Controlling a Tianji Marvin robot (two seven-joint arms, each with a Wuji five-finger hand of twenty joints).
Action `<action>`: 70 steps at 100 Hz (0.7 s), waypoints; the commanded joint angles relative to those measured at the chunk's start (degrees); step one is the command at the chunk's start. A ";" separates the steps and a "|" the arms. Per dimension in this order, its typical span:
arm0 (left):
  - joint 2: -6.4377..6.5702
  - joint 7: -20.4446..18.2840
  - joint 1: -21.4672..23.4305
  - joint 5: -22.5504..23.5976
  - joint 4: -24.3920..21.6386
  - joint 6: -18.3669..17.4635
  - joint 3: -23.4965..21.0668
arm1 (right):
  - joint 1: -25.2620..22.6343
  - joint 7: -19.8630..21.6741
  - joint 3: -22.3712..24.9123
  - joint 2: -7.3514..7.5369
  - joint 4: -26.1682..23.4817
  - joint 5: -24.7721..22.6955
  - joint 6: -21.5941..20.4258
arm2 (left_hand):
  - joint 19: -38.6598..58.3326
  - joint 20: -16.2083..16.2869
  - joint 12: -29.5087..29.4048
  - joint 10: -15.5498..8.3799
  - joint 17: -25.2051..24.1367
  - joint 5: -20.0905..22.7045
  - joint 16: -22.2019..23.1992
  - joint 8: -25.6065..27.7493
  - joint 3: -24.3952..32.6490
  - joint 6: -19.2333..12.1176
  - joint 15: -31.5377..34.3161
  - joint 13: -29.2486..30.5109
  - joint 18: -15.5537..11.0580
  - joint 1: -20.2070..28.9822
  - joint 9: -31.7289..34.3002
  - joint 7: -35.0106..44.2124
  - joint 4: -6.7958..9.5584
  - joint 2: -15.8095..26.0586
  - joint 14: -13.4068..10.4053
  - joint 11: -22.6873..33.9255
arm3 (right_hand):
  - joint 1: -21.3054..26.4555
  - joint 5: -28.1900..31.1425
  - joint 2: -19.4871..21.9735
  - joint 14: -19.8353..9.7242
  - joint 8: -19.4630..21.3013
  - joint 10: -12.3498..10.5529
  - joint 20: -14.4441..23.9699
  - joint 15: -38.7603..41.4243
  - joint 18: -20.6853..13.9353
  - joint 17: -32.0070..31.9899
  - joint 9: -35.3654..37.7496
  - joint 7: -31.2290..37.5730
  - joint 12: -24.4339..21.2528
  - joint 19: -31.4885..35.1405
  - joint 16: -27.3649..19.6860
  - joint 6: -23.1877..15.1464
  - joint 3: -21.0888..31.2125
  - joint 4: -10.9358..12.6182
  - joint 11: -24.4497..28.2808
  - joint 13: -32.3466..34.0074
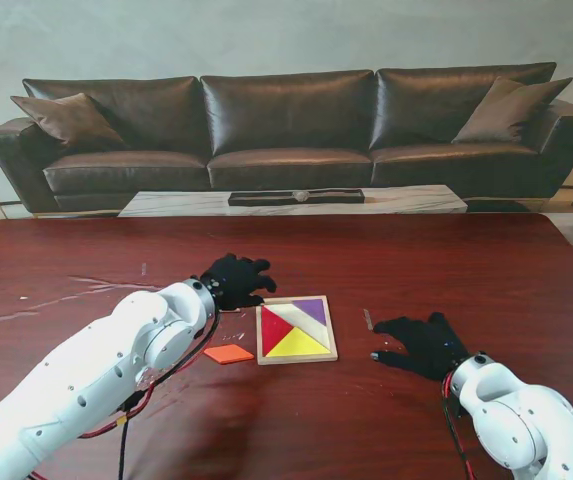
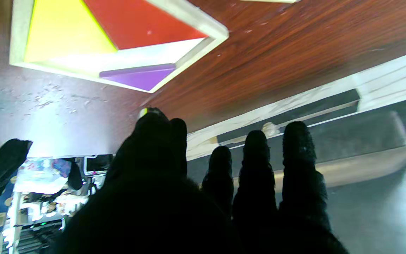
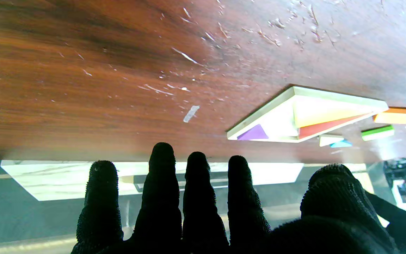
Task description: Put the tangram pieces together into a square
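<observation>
The tangram tray (image 1: pixel 297 329) lies flat on the counter (image 1: pixel 446 270) near its middle, between my two hands. It holds a red triangle (image 1: pixel 274 327), a yellow triangle (image 1: pixel 299 344) and a purple piece (image 1: pixel 312 309); a pale region of the tray floor is unfilled. An orange piece (image 1: pixel 229 353) lies loose on the counter just left of the tray, and the right wrist view shows a green piece (image 3: pixel 377 132) and a light blue piece (image 3: pixel 341 144) beyond it. I judge the pieces to be light, rigid, thin and smooth; take each one by opposite edges with fingertips, since a flat piece gives little to pinch from above. The left hand (image 1: pixel 234 280) sits at the tray's far left corner, fingers spread, gripping nothing; a small pale spot shows at one fingertip and I cannot identify it. The right hand (image 1: pixel 418 343) is above the counter, right of the tray, fingers extended and apart, empty.
</observation>
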 commanded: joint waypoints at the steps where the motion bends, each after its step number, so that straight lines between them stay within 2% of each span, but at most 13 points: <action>1: 1.49 -0.62 1.82 0.18 -1.21 0.78 -1.05 | 0.41 0.39 0.00 0.29 0.10 0.54 -1.35 | -2.30 -2.11 -0.58 0.91 -1.25 -1.27 -1.54 -0.30 -0.95 0.61 -2.21 -1.83 1.79 -0.28 -2.15 -1.16 2.94 3.15 1.25 -1.41 | -1.84 -2.19 1.97 -0.70 -0.31 -0.77 -0.60 -0.92 0.97 -0.66 -0.24 -0.64 -0.39 0.00 0.19 -0.69 -0.19 1.49 -0.82 -1.97; 32: 2.87 -5.41 13.30 6.93 -8.70 1.57 -13.60 | 4.89 2.21 0.84 0.54 4.85 8.59 -9.63 | -4.95 -4.04 -0.75 0.94 -3.37 -1.96 -2.98 -0.99 -1.41 1.22 -3.89 -3.66 2.88 -1.02 -2.57 -2.59 3.06 3.80 1.43 -2.40 | -2.10 -2.72 2.57 -0.66 -0.06 -1.94 -1.51 -3.16 -0.66 -1.96 -2.50 -0.72 -0.79 -2.08 -1.09 -1.68 0.13 1.62 -1.81 -6.32; 55: 3.05 -7.78 19.18 8.63 -12.06 3.07 -19.81 | 8.27 5.58 0.33 1.14 7.94 12.21 -13.69 | -7.64 -5.96 -0.71 1.09 -4.72 -3.48 -4.03 -1.72 -2.01 2.64 -5.17 -5.28 3.18 -2.20 -3.21 -4.23 3.11 4.06 1.94 -3.04 | -3.71 -3.85 3.62 -1.73 0.07 -2.84 -3.15 -4.21 -3.76 -2.95 -5.44 -0.72 -1.02 -5.33 -2.10 -1.76 -0.05 1.59 -2.12 -9.25; 70: 3.07 -9.17 21.68 8.03 -13.11 4.17 -22.32 | 10.06 6.16 -0.12 1.38 9.67 13.36 -16.48 | -10.80 -8.56 -1.07 1.82 -5.97 -5.93 -5.49 -2.60 -2.33 4.15 -6.61 -7.06 3.21 -4.03 -4.25 -7.31 3.42 4.27 2.58 -4.29 | -4.44 -4.65 3.69 -2.24 -0.13 -4.17 -4.34 -4.94 -5.34 -3.41 -6.53 -1.13 -1.30 -6.87 -2.83 -2.19 -0.17 1.52 -2.50 -10.66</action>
